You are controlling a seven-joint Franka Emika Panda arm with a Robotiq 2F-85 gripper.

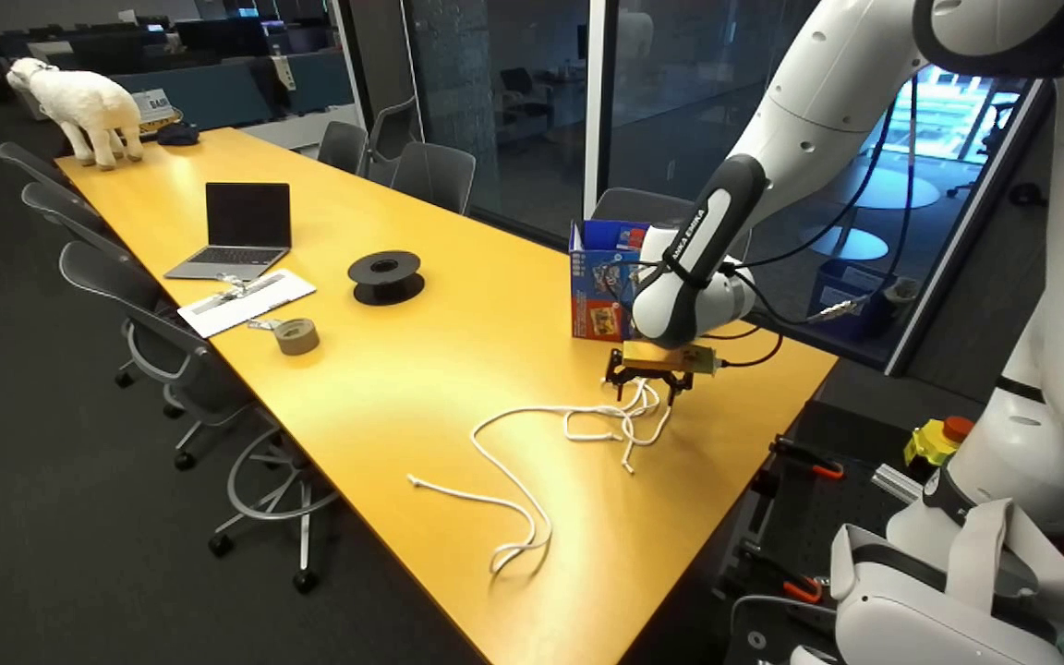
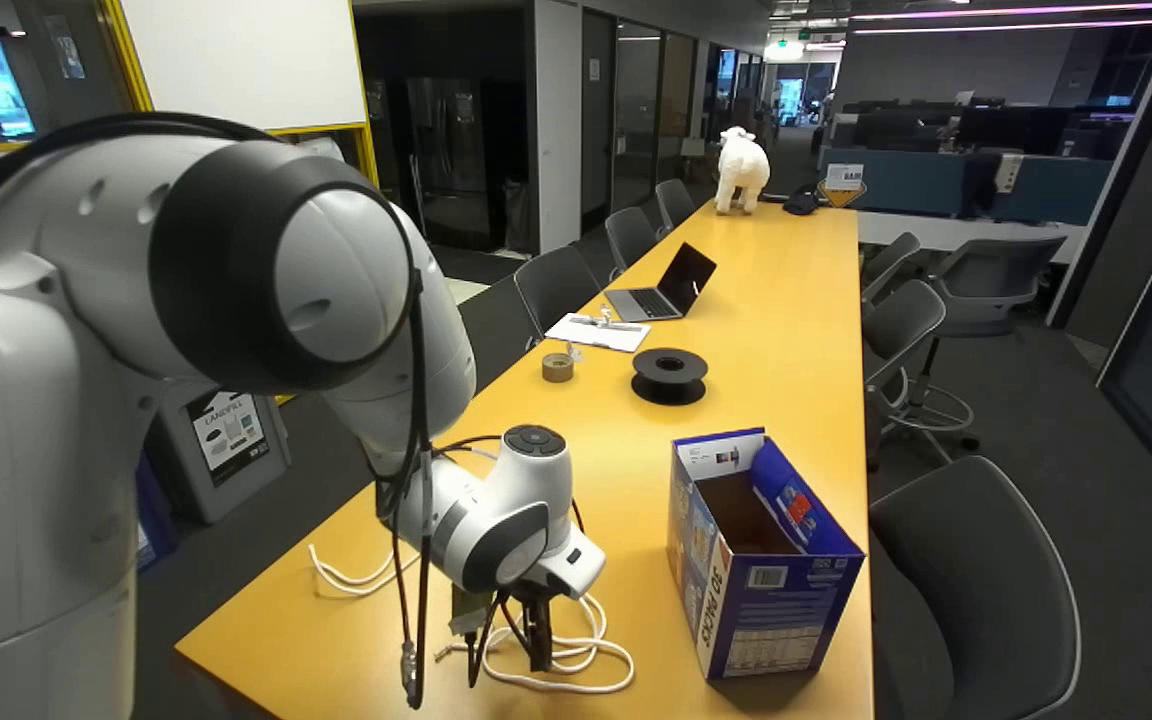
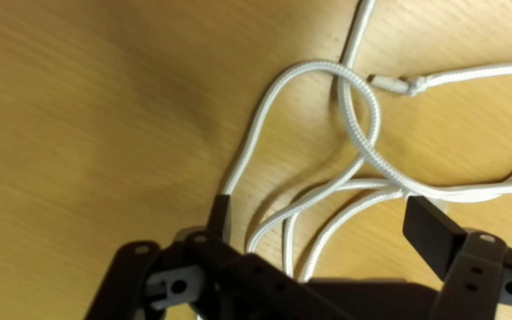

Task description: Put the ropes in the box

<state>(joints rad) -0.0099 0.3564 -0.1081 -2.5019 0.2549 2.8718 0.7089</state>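
- Wrist view: the jaws stood wide apart, strands of the white ropes lying beneath and between them; contact I could not tell.
- Braided and limp, they looped over one another, one end knotted, on the wood-grained counter.
- Near the jaws, apart from the ropes, the blue printed cardboard box stood upright, open-topped.

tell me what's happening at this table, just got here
A robot arm has its end effector open, low over a tangle of white rope on the table. Nothing looks gripped yet. The job is putting the rope into the blue box, which stands open at the top; the rope in sight lies outside it.
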